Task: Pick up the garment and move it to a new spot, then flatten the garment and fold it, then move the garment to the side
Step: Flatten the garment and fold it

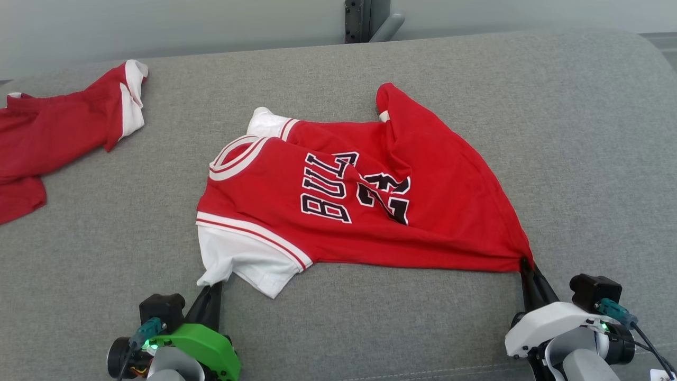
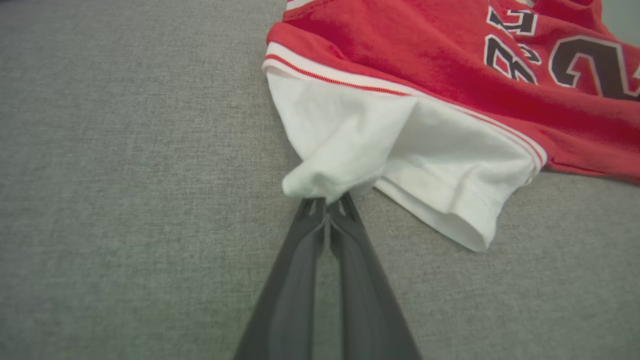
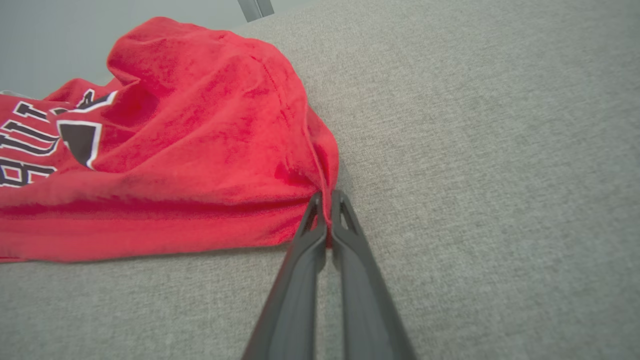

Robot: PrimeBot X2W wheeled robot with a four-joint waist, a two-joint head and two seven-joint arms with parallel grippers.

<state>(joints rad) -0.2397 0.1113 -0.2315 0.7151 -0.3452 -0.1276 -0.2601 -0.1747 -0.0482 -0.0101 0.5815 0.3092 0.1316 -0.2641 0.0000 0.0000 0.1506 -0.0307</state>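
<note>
A red jersey [image 1: 365,211] with white sleeves and black lettering lies rumpled in the middle of the grey cushion, collar to the left. My left gripper [image 1: 214,288] is shut on the near white sleeve [image 2: 350,145], whose corner bunches at the fingertips [image 2: 327,205]. My right gripper [image 1: 526,264] is shut on the jersey's near hem corner [image 3: 320,185], the red cloth pulled taut toward it. The far hem corner [image 1: 391,98] is folded up and over.
A second red garment with white trim [image 1: 63,132] lies at the far left of the cushion. Beyond the cushion's back edge stands a grey post with a dark bracket [image 1: 367,21]. Bare grey fabric [image 1: 582,159] stretches to the right of the jersey.
</note>
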